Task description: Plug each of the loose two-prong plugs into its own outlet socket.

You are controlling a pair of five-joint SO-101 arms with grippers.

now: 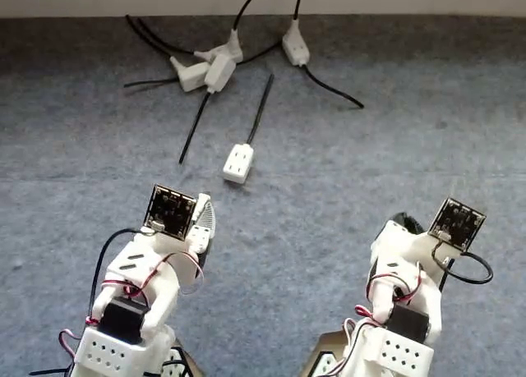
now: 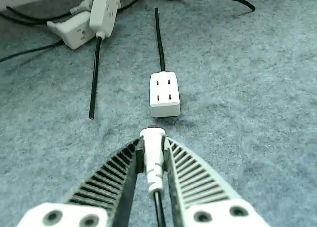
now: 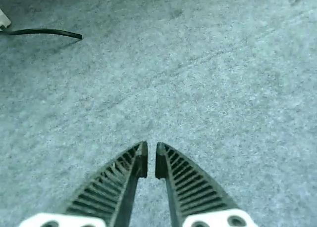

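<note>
grey carpet (image 1: pixel 394 131) | outlet socket (image 1: pixel 237 163) | plug cluster (image 1: pixel 205 69) | corded plug (image 1: pixel 295 47)

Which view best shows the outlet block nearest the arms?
Left wrist view: the outlet block faces the camera, slots distinct, just beyond the held plug. The high view shows it from above, slots fainter. The right wrist view faces carpet.

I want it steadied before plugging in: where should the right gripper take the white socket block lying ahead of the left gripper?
Probably across its two long sides, near the cord end, coming down from above. The socket block lies flat, slots up, so that leaves them clear for the plug in the left gripper.
</note>
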